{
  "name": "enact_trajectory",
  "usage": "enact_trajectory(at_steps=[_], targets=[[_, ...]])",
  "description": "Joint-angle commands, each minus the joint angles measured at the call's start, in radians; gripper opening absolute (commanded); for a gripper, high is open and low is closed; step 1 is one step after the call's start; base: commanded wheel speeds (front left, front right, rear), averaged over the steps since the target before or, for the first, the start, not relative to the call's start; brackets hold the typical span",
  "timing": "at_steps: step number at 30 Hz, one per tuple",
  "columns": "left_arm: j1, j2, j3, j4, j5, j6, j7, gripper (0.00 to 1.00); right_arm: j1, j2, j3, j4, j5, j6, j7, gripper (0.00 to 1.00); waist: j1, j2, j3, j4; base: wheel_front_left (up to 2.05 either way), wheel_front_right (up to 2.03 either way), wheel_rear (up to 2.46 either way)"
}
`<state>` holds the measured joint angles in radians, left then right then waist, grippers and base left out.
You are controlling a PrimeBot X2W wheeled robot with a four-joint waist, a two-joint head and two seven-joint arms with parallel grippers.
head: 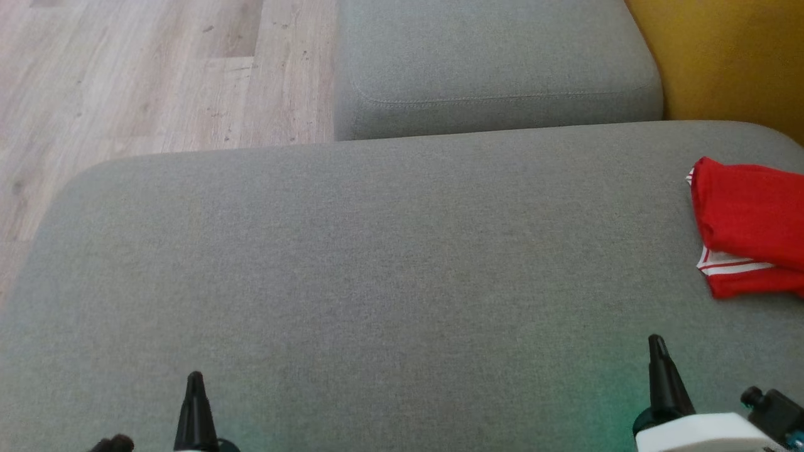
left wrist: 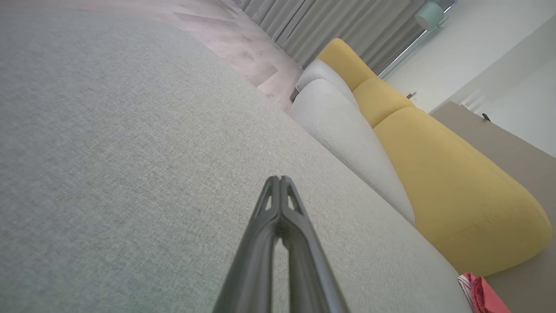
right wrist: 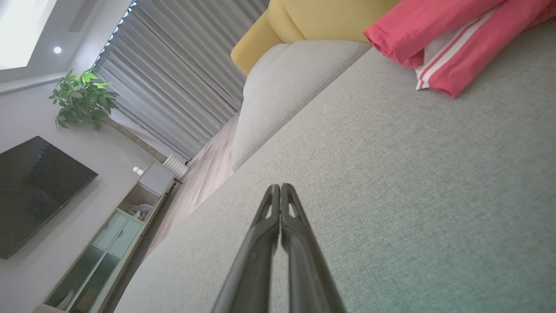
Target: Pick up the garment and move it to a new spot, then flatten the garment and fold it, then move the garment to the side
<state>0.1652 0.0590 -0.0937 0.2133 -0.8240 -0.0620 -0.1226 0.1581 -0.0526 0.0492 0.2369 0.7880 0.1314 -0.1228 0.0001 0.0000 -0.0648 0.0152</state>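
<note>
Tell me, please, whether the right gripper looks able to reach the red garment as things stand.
Probably yes: the red garment lies ahead of the right gripper on the grey cushion, with nothing between them.

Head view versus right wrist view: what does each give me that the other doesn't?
Head view adds the left gripper, shut. Right wrist view adds the TV, plant, curtains and cabinet. Both have the red garment lying on the grey sofa, the yellow backrest and the shut right gripper.
</note>
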Motion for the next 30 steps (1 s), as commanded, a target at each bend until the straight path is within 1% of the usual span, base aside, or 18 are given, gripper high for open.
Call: enact_trajectory(at_steps=[1,30], targets=[[-0.057,0.014,0.027,-0.025,-0.025,-0.006,0.008,0.00,-0.058,-0.021,0.000,-0.027,0.029,0.000,0.005,0.00,-0.0001,0.0000,0.001,0.000,0.00,0.00,0.00],[-0.145,0.015,0.088,-0.002,-0.353,-0.032,0.091,0.00,-0.143,-0.025,-0.049,-0.014,0.374,-0.001,0.086,0.00,-0.0001,0.0000,0.029,-0.006,0.00,0.00,0.00]])
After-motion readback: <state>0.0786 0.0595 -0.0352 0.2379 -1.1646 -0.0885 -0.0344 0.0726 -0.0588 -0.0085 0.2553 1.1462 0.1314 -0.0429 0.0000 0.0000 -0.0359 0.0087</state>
